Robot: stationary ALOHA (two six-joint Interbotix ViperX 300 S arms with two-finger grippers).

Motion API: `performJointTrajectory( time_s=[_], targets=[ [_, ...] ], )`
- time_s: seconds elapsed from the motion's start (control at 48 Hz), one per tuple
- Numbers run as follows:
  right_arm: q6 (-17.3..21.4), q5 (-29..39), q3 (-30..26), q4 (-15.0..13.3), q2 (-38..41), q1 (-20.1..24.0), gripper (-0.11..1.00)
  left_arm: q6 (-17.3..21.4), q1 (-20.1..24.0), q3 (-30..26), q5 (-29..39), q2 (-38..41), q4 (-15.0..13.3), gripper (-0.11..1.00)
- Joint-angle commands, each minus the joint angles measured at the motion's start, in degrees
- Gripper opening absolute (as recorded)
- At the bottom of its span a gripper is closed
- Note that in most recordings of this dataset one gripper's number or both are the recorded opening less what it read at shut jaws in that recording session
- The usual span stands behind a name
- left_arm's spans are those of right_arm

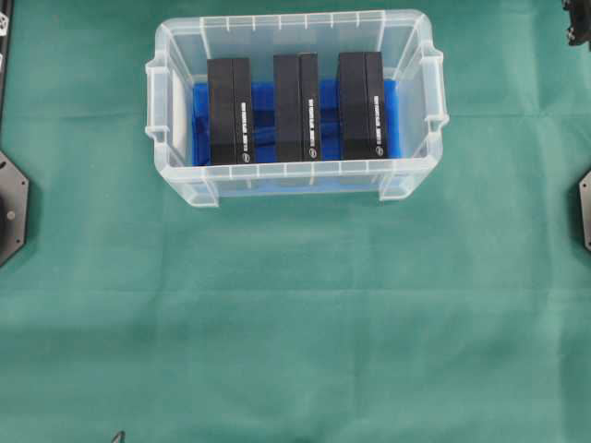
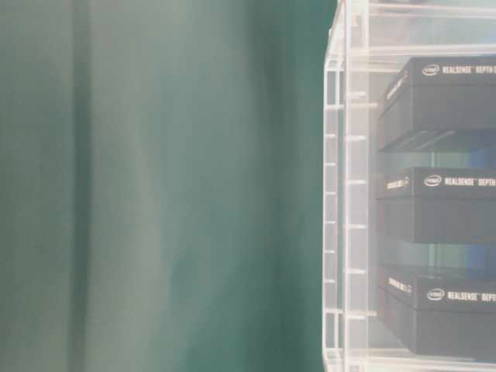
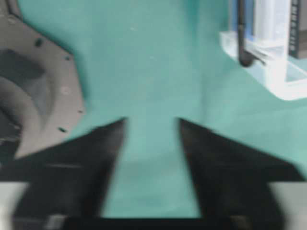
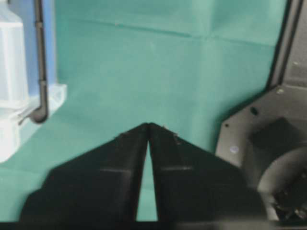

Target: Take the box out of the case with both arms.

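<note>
- Overhead: case (image 1: pixel 294 185) at upper middle of green cloth (image 1: pixel 295 323), long axis left to right; three black boxes standing in a row on blue liner (image 1: pixel 199 125), namely left box (image 1: pixel 230 111), middle box (image 1: pixel 295 106), right box (image 1: pixel 360 104), each with long axis running front to back, small gaps between; no gripper in sight, only arm bases at both side edges, well apart from case; neither arm clearly nearer
- Table-level: case wall (image 2: pixel 345 194) at right edge, boxes behind it with white lettering; rest just blurred green cloth
- Left wrist: left gripper (image 3: pixel 151 125) spread open, empty, hovering well above bare cloth; case corner (image 3: pixel 268 72) ahead and to upper right, well apart; left base plate (image 3: pixel 43 86) close by
- Right wrist: right gripper (image 4: pixel 147 125) pinched closed, tips touching, holding nothing; case edge (image 4: pixel 19 96) off to left, well apart; right base plate (image 4: pixel 268 134) just beside
- Judgement: task not yet begun, both arms parked, inward reach needed from each side, right one needing to spread first
</note>
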Motion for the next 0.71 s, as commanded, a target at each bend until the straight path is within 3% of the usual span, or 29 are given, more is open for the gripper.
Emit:
performJointTrajectory(
  time_s=[0.0,0.104,0.146,0.25,0.688],
  targets=[
    [-0.1,-0.8,-1.0,-0.4,-0.2,-0.1,0.26,0.0,0.3,-0.4,-0.1,-0.4,-0.1,0.54],
    [-0.1,-0.4,-0.5,-0.8,0.1,0.0,0.58,-0.2,0.3,-0.3,-0.2,-0.5,-0.1,0.83],
    [0.0,-0.4,-0.3,-0.9,0.1,0.0,0.72,-0.4,0.3,-0.3,-0.4,-0.4,0.0,0.89],
    [0.4,-0.4,-0.1,-0.9,0.2,0.0,0.94,-0.4,0.3,-0.3,-0.3,-0.3,0.0,0.91],
    [0.6,-2.0,-0.1,-0.7,-0.6,0.0,0.95,-1.5,0.3,0.4,-3.1,-2.4,0.3,0.91]
  ],
)
